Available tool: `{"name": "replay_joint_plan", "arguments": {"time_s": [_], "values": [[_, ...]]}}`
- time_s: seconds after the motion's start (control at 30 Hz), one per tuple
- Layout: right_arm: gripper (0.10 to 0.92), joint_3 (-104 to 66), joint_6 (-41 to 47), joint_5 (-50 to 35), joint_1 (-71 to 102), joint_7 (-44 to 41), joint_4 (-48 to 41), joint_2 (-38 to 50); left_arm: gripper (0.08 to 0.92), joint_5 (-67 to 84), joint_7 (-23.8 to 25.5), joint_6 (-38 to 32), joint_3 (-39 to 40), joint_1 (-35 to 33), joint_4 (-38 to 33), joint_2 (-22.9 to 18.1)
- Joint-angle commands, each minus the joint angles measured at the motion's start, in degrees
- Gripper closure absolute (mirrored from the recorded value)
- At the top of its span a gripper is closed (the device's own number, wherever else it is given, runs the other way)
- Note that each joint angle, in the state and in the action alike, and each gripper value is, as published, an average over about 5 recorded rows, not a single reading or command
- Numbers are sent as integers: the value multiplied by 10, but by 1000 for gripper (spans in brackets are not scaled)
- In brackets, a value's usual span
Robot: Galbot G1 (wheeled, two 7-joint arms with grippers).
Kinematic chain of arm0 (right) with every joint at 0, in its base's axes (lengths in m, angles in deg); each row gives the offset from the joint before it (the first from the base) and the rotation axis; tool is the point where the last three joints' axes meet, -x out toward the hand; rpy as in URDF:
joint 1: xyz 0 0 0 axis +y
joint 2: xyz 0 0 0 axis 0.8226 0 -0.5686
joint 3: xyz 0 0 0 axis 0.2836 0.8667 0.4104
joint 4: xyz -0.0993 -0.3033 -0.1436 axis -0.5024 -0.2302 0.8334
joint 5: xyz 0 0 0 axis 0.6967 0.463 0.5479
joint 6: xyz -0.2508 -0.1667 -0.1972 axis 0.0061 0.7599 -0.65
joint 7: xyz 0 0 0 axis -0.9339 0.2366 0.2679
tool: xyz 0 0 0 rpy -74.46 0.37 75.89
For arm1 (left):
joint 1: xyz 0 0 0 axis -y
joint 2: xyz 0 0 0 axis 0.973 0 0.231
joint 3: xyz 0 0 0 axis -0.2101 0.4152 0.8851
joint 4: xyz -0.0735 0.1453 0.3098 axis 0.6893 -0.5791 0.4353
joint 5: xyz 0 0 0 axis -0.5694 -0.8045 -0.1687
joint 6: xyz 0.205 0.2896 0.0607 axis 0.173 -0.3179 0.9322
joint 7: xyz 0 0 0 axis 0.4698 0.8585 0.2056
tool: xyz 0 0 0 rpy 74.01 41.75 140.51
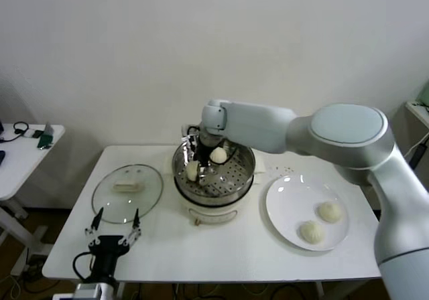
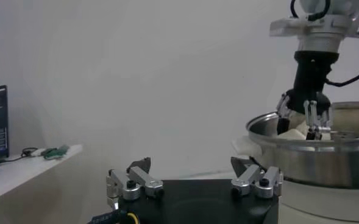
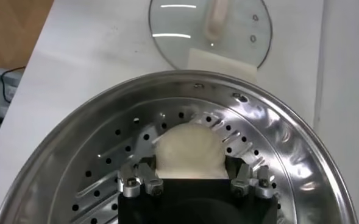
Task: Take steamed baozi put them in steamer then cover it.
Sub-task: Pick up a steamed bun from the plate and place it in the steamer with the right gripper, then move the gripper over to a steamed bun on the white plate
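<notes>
Right claw (image 3: 194, 182), inside the steamer (image 1: 234, 183), brackets a baozi (image 3: 188, 152) resting on the perforated tray; whether its fingers clamp it cannot be told. Two baozi (image 1: 329, 211) wait on the plate (image 1: 281, 209) to its right. Left claw (image 1: 112, 230) is spread wide, empty, near the cover (image 1: 127, 193) on the table (image 1: 221, 253).

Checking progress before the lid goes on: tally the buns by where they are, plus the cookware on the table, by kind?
Buns in the steamer: 2, one loose, one between the right gripper jaws
Buns on the plate: 2
Steamers: 1
Glass lids: 1
Plates: 1
Total: 7
</notes>
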Motion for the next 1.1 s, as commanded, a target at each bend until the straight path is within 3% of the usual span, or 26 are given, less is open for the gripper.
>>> {"name": "replay_joint_plan", "arguments": {"time_s": [0.03, 0.27, 0.5, 0.83, 1.1], "values": [[302, 0, -2, 11, 14, -2, -25, -18, 177, 0, 0, 0, 1, 0, 1, 1], [216, -3, 7, 10, 10, -6, -18, -14, 177, 0, 0, 0, 0, 0, 1, 1], [203, -2, 4, -4, -39, -31, 27, 36, 177, 0, 0, -1, -4, -4, -2, 1], [203, 32, -9, -21, -185, -58, 227, 250, 177, 1, 0, 0, -3, -1, -1, 4], [203, 78, -15, 85, -217, -65, 355, 422, 177, 2, 1, 3, 1, 3, 1, 9]]}}
